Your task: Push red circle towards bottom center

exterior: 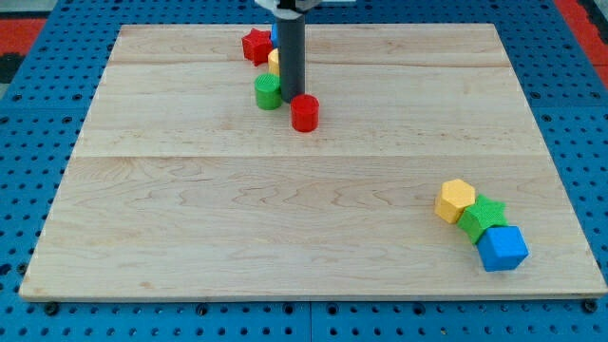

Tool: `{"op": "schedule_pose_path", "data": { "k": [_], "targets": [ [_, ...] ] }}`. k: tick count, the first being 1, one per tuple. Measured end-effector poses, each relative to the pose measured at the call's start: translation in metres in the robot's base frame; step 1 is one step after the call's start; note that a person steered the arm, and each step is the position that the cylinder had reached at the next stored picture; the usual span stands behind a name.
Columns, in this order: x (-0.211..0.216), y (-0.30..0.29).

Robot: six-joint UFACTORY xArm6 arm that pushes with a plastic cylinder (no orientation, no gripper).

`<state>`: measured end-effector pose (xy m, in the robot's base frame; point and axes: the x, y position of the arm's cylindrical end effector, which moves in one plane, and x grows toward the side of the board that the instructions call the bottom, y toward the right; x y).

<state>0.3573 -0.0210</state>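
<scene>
My tip [291,100] is a plain rod end that grasps nothing; it stands on the wooden board [313,228], touching the red circle [304,112] at its upper left. The green cylinder [268,92] stands just left of the tip.

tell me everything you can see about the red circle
The red circle is a short, upright, glossy red cylinder, plastic-looking, standing on the wooden board in its upper middle. My tip sits right at its upper-left edge, seemingly touching. The green cylinder stands just left, apart from it.
</scene>
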Motion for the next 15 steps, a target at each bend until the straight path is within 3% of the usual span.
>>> {"op": "schedule_pose_path", "data": {
  "k": [1, 4, 6, 12, 14, 15],
  "targets": [
    [0.037, -0.001],
    [0.015, 0.025],
    [0.026, 0.026],
    [0.149, 0.024],
    [0.112, 0.039],
    [0.105, 0.102]
  ]
}}
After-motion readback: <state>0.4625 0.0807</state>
